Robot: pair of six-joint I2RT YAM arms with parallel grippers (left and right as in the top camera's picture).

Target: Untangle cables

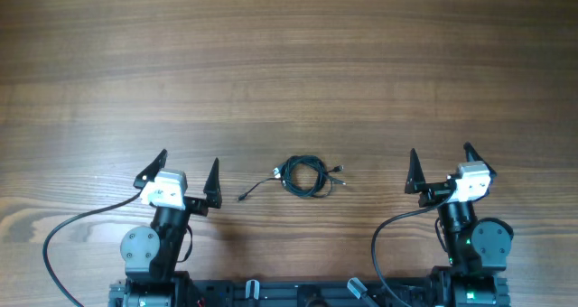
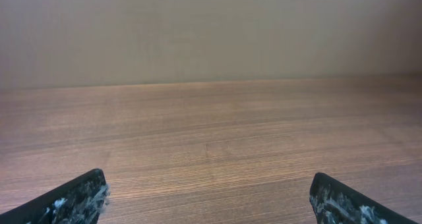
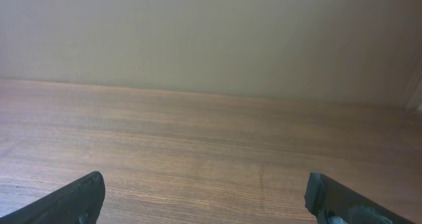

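Plainly the work is not yet begun: the cables (image 1: 302, 176) lie in 1 small coil on the surface (image 1: 289, 54), between the arms. The left claw (image 1: 190, 159) and right claw (image 1: 441, 150) both gape wide, empty. Next, I'd say, 1 must reach inward for a loose plug end.

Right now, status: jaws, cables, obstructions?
Left jaws open, empty; right jaws same. Cables coiled in one bundle on table, between the arms, untouched. Nothing blocking either approach.
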